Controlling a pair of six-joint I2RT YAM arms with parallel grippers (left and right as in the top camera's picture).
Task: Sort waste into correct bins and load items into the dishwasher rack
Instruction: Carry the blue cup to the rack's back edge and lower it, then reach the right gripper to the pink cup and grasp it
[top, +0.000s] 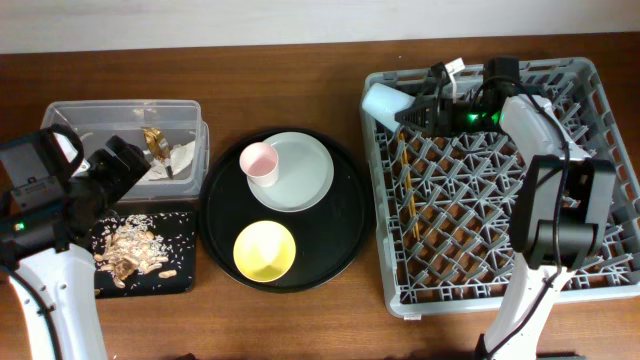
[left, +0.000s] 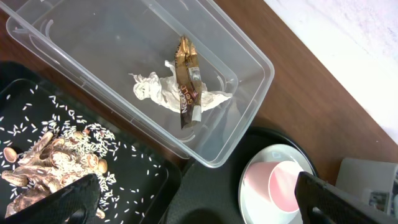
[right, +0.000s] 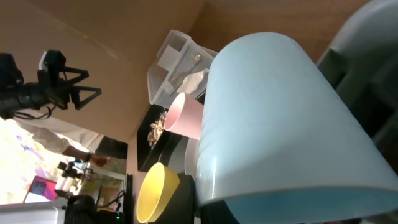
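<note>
My right gripper is shut on the blue cup, which lies on its side over the far-left corner of the grey dishwasher rack. The cup fills the right wrist view and hides the fingers. The chopsticks lie in the rack's left side. My left gripper is open and empty above the front edge of the clear box. The pink cup stands on the grey-green plate. The yellow bowl sits near it. The clear box holds the tissue and the gold wrapper. Food scraps lie on the flat black tray.
The large round black tray carries the plate, pink cup and bowl between the bins and the rack. The rack's pegs stand upright across most of its grid. Bare wooden table runs along the front edge.
</note>
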